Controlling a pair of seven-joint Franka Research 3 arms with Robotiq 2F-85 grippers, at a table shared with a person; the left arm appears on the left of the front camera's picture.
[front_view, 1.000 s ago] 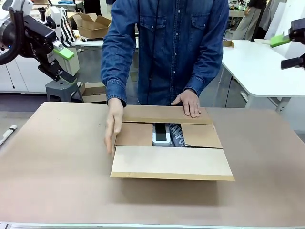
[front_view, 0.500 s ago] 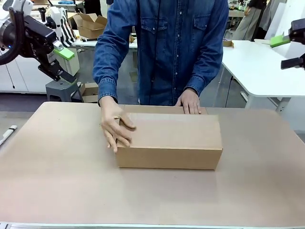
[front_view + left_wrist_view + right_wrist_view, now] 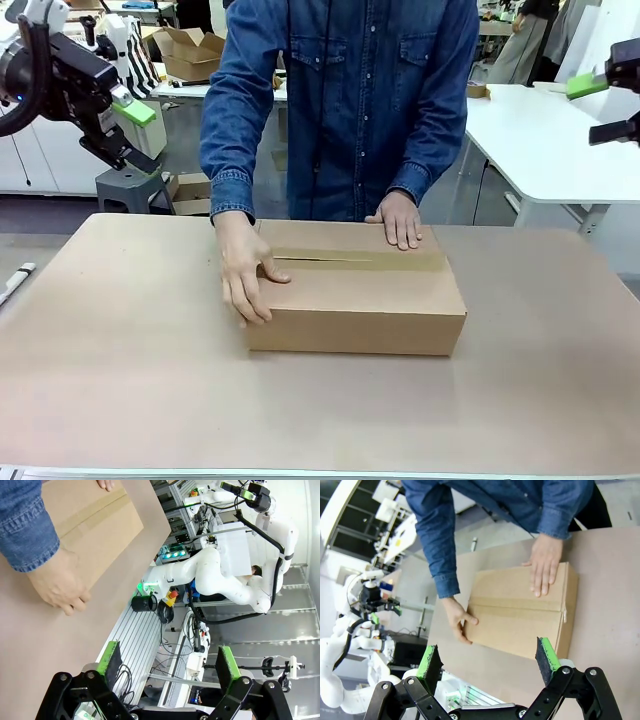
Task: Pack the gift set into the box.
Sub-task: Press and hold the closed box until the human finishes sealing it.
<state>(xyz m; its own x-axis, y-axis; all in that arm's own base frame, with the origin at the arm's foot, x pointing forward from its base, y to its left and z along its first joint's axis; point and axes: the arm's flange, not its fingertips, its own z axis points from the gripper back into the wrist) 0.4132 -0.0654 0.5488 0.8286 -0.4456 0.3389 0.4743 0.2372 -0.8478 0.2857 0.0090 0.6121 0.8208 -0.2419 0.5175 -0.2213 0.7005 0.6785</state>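
Desk: wide brown desk [image 3: 110, 390], with the task's carton lying at its middle.
Box: large shallow brown cardboard box [image 3: 355, 300] with all four top flaps folded down. The long flaps meet along a centre seam [image 3: 330, 260], where a thin dark gap shows over part of its length.
Gift set: nothing of the gift set can be seen, because the folded flaps cover the box's inside. I judge that it lies under them.
First hand: a person in a blue denim shirt [image 3: 345, 90] stands at the box's far side. One hand [image 3: 245, 280] grips the box's end on the robot's left, fingers down the end wall and thumb on top.
Second hand: the other hand [image 3: 400, 218] lies flat on the far flap, near the box's far edge, pressing it down.
Left gripper: the left gripper [image 3: 133, 135] hangs high and well apart from the box, off its left end, jaws spread wide and empty.
Right gripper: the right gripper [image 3: 602, 108] hangs high, well beyond the box's right end, jaws likewise wide with nothing between them.
Background: a smaller open cardboard carton [image 3: 190, 50] sits far behind the box, and a white table [image 3: 540, 140] stands beyond its right end.
Progress: packing looks all but finished. What seems left is pressing the seam fully shut and perhaps sealing it. Whether tape already holds it I cannot tell.
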